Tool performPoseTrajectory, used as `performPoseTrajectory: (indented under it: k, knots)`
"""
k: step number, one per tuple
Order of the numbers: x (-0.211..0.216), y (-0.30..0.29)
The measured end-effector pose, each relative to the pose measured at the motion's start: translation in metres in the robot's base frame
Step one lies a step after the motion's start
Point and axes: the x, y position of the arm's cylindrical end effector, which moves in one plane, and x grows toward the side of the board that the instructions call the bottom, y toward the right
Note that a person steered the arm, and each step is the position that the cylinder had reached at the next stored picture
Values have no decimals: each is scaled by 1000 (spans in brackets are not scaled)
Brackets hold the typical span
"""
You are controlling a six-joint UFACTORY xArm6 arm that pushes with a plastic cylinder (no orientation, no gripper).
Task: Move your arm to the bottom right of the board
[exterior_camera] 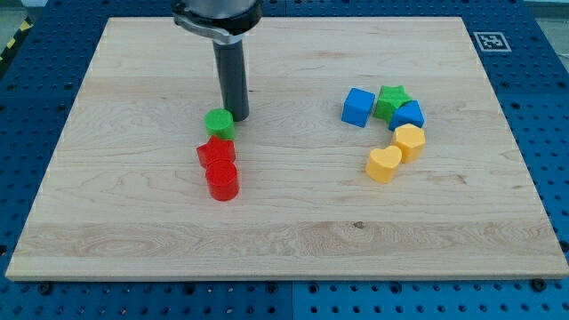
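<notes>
My tip [238,116] rests on the wooden board [284,222], left of centre in the upper half, right beside a green cylinder [219,123] on its right side. Just below the green cylinder are a red star-like block [214,152] and a red cylinder [222,181], touching in a column. On the view's right is a cluster: a blue cube [357,107], a green star [391,100], a blue block [408,116], a yellow hexagonal block [410,141] and a yellow heart [384,164].
The board lies on a blue perforated table [542,80]. A black-and-white marker tag [490,41] sits at the board's top right corner.
</notes>
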Motion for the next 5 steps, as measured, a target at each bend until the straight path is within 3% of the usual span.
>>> performPoseTrajectory:
  k: [3,5]
  knots:
    - [12,3]
    - [40,41]
